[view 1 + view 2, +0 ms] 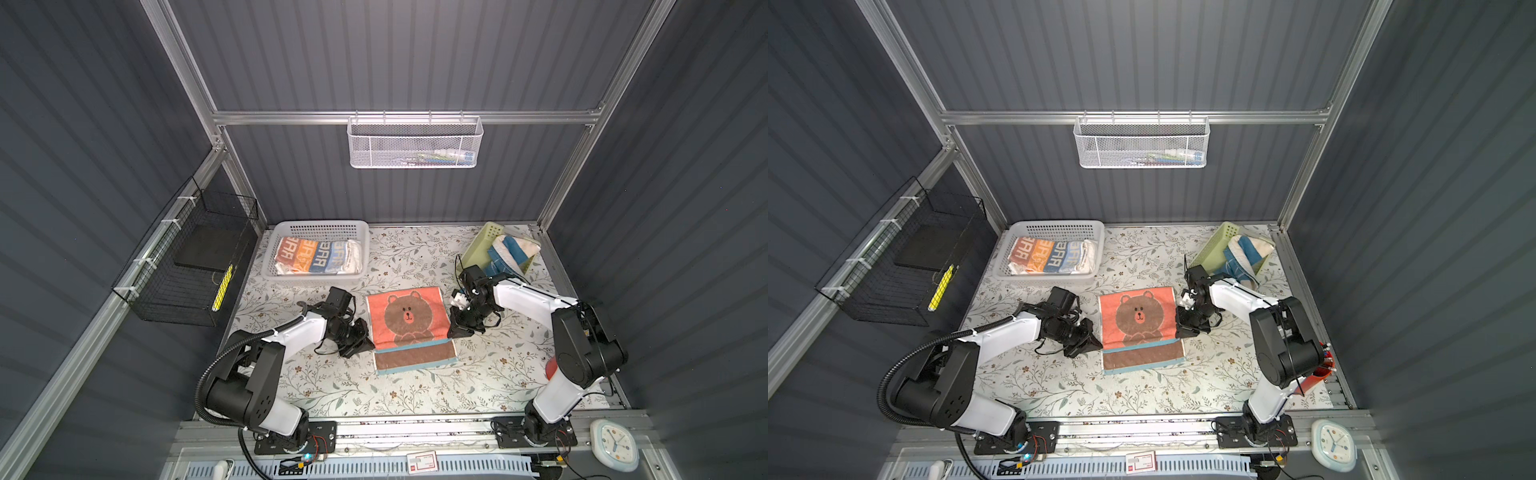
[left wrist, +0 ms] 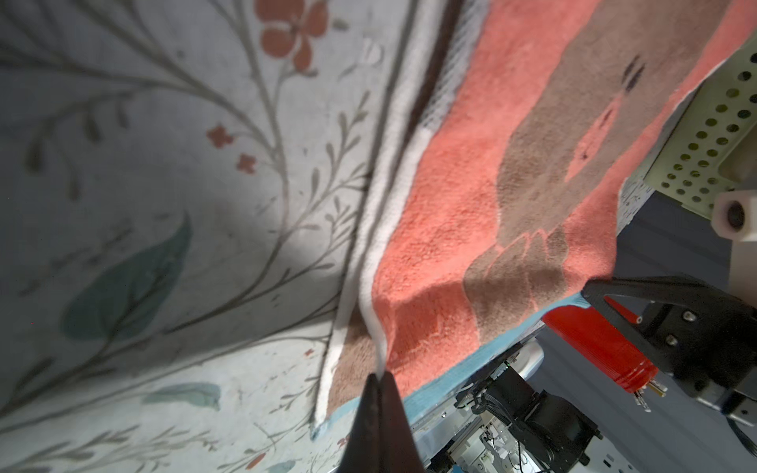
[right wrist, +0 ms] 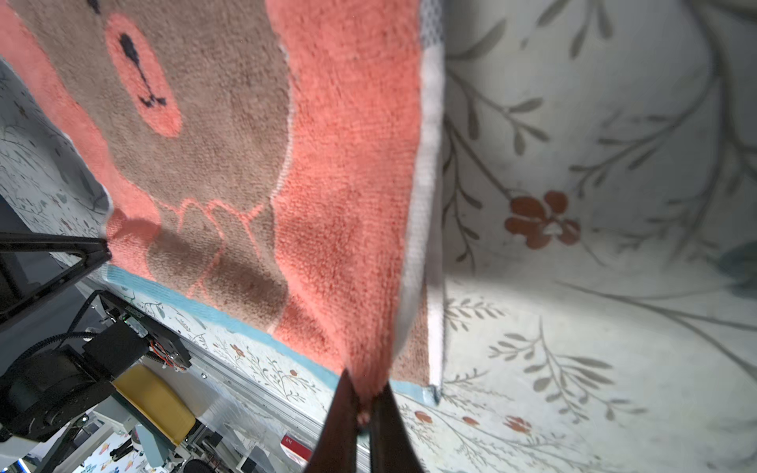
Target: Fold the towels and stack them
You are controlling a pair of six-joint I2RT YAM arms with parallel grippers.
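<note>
One coral towel (image 1: 409,320), left pincer (image 1: 371,344) and right pincer (image 1: 450,332) clamped on it, one white basket (image 1: 320,225).

The left gripper (image 1: 1098,344) and right gripper (image 1: 1178,332) pinch opposite side edges of the bear towel (image 1: 1142,320) lying on the flowered table cover (image 1: 1142,395).

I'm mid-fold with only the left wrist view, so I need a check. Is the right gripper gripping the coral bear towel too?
Observer: Yes. The right wrist view shows the right gripper shut on a corner of the coral-orange terry towel with the brown bear.
Operator: Anything stacked yet?
Observer: In both top views, a folded orange-blue lettered towel lies in the white perforated plastic basket.
Operator: Any unfolded?
Observer: A crumpled cream-and-blue towel sits in the pale green perforated bin.
</note>
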